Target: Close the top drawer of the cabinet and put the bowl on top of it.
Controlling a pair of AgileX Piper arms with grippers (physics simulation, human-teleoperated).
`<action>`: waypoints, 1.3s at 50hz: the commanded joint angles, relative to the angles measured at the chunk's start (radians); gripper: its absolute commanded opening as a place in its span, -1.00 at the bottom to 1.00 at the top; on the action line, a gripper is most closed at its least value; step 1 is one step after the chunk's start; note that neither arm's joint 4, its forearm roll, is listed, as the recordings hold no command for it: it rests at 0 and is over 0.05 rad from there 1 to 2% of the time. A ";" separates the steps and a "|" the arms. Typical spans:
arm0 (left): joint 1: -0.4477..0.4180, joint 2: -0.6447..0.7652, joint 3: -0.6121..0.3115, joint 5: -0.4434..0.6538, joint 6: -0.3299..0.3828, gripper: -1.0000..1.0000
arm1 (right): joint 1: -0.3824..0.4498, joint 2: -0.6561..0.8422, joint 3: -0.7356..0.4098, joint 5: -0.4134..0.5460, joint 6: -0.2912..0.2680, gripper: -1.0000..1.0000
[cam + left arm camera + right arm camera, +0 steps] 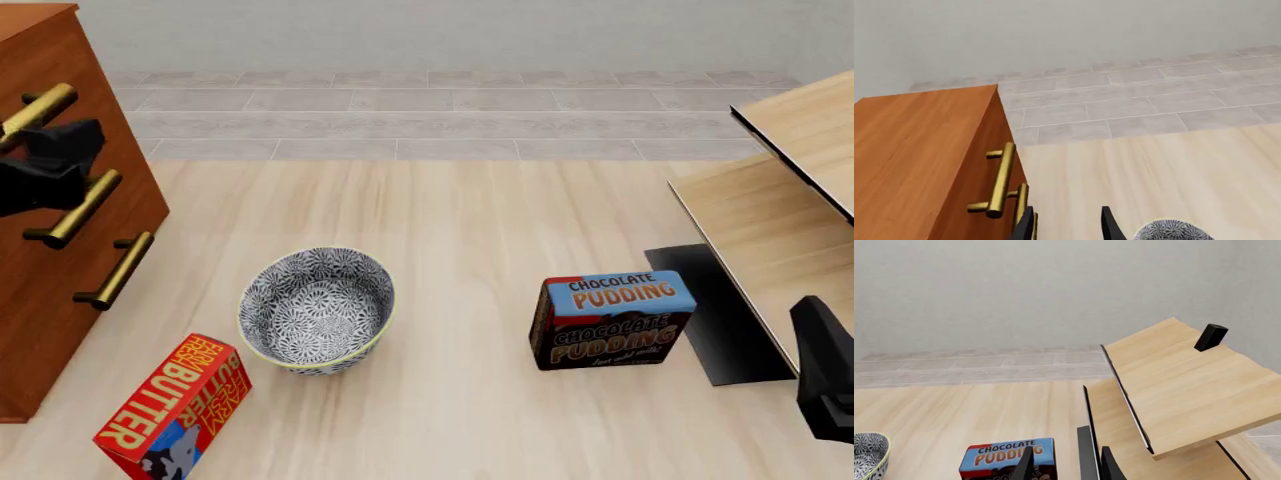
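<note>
Along the table's left edge — cabinet [60, 200]: a tall reddish-brown wood-grain chest is standing there, its flat top showing in the left wrist view, three brass bar handles running down its front.
Top drawer [34, 75]: its front is appearing to lie flush with the two below, so it is looking closed, though that is a judgement from the angle.
Left gripper [1067, 225]: it is hovering just in front of the cabinet face beside the handles, fingers spread and gripping nothing.
Right gripper [1067, 464]: it is idling at the table's right edge near the shelf unit [787, 200]; its fingers are standing apart with nothing between them.
Bowl [318, 310]: it is sitting upright on the table, left of centre and toward the near edge, apart from the cabinet; round, deep, white with dense dark-blue florals and a pale rim.
Step in hand: picking up the bowl seems next. The left arm is looking best placed; pinching the thin rim wall, one finger inside and one outside, should be steadier than spanning the whole width, and lifting high will be needed to clear the cabinet's top edge.
Neighbours: a red butter box [174, 410] is lying near the bowl toward the near-left corner; a glossy pudding box [611, 320] is standing well to the bowl's right.
</note>
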 commanded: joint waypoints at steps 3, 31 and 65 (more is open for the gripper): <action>-0.052 0.080 -0.105 0.150 -0.015 1.00 | -0.004 0.000 0.000 -0.003 0.004 1.00; -0.191 0.263 -0.313 0.343 -0.001 1.00 | -0.003 0.000 0.002 -0.004 0.005 1.00; -0.218 0.473 -0.322 0.273 -0.089 1.00 | -0.010 0.000 0.001 -0.004 0.007 1.00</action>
